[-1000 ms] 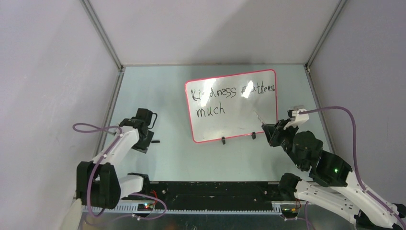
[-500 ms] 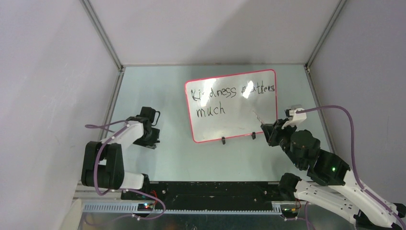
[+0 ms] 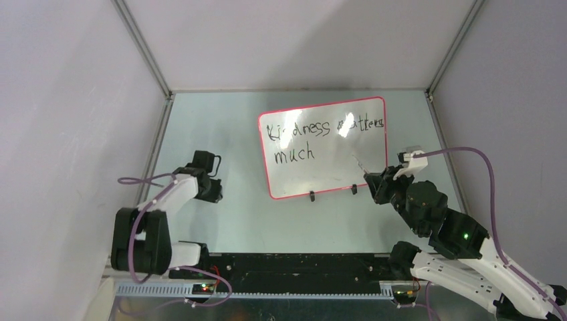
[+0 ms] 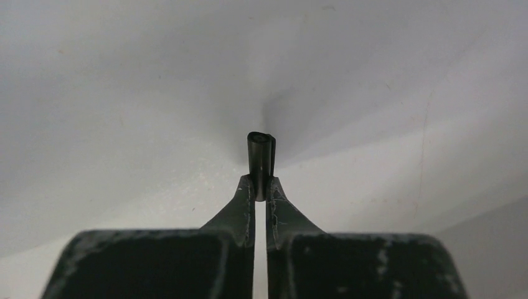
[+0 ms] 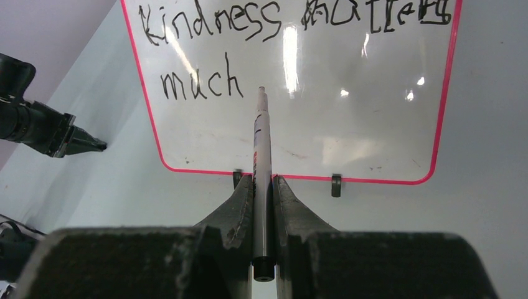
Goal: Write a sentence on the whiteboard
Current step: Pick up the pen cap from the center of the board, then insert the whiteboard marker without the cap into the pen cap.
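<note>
Now whiteboard [image 3: 321, 175] lies long-axis L-R; marker [image 5: 260, 137] in R pincer [image 5: 263, 184] points at it.

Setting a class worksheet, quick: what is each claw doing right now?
Left claw: closed, pinching a small black piece.
Right claw: closed on the marker.

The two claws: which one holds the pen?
The right gripper, by the whiteboard's near edge, clamps the marker; the left gripper pinches only a small black piece.

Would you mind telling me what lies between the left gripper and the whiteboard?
Only bare table: the top view shows nothing between the left gripper and the whiteboard.
</note>
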